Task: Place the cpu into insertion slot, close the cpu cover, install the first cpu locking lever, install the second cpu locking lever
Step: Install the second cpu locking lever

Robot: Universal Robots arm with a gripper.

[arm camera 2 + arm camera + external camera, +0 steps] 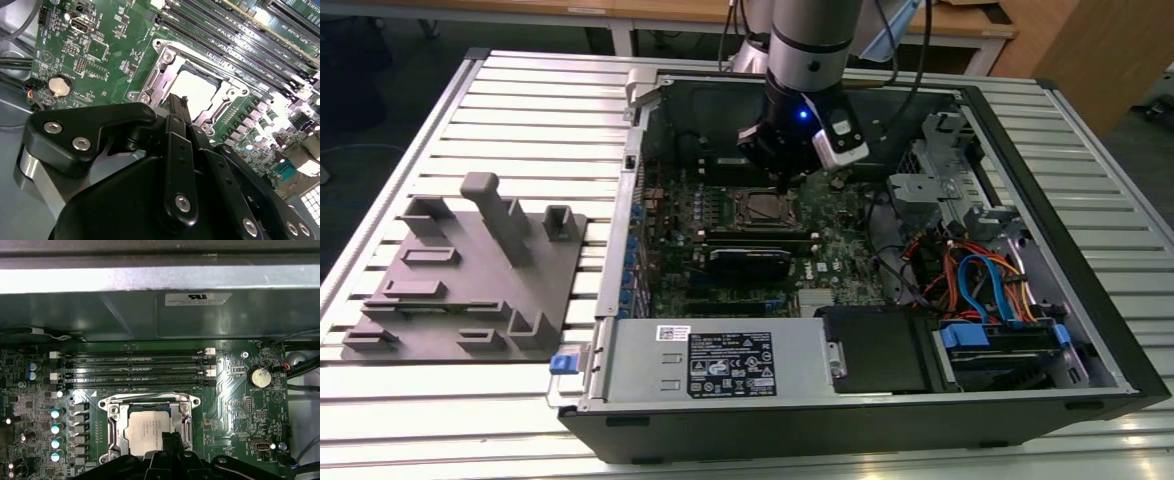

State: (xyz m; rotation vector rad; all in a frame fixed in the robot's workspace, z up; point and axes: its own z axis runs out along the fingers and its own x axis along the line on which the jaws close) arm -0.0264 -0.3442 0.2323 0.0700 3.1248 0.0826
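Item: cpu (149,432), silvery square chip, sitting seated in the insertion slot (116,432) at the lower centre of the first wrist view; in the second wrist view its bright top is showing at centre (196,90).

Cpu cover (186,421): silver frame plate lying flat around the chip, its cut-out middle exposing the metal top.

Tool (167,442): black fingers pressed together, gripping nothing visible, tips hovering at the near edge of the chip and cover, just beside or touching; contact cannot be told. In the exterior view the tool (783,182) is hanging just above the socket at upper centre.

Green circuit board (235,405): surrounding the slot; long black memory slots (135,371) running just beyond the socket; a round coin battery (259,376) lying at the right of the first wrist view.

Computer case (881,400): lying open on the slatted desk (440,420), filling the centre and right of the exterior view.

Grey fixture tray (467,285): standing on the desk at the exterior view's left, apart from the case.
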